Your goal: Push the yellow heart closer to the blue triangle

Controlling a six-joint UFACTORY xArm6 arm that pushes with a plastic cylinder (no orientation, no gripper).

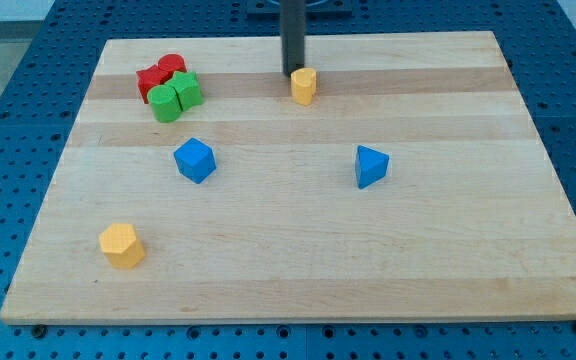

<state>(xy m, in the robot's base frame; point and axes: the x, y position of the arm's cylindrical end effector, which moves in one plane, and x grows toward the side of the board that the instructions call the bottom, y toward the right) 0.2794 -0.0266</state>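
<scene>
The arm has no pincer, so nothing is clenched or released; its tip (295, 72) stands just above the yellow heart (304, 86), touching or nearly so, on the side away from the blue triangle (371, 166). The step in hand looks like the set-up for the push. The next move probably calls for a shove down and toward the view's right from the heart, since the triangle lies well apart that way. The counter (288, 250) is pale, smooth-grained wood; the blocks look like matte painted solids.
</scene>
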